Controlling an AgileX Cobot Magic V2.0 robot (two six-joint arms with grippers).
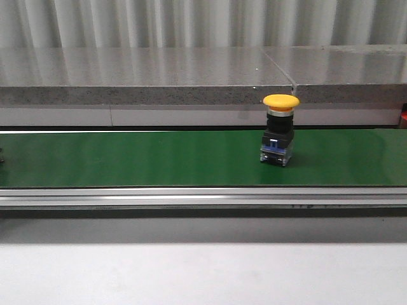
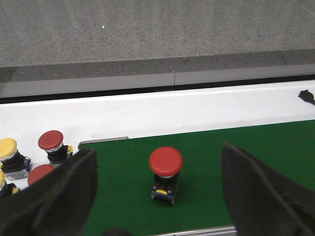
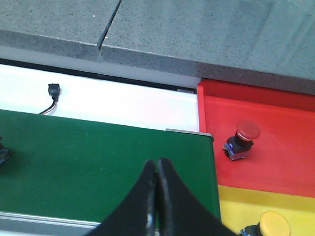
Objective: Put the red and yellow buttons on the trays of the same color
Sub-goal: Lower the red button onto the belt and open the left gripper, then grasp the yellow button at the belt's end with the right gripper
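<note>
Glossy domed yellow button [image 1: 280,129], matte green belt [image 1: 159,159]

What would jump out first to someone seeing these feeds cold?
The yellow button standing upright, alone on the green belt right of centre in the front view. Next, the red button upright on the belt between the open left gripper's fingers. In the right wrist view, the red tray beside the belt's end already holds an upright red button, with the right gripper shut above the belt.
</note>
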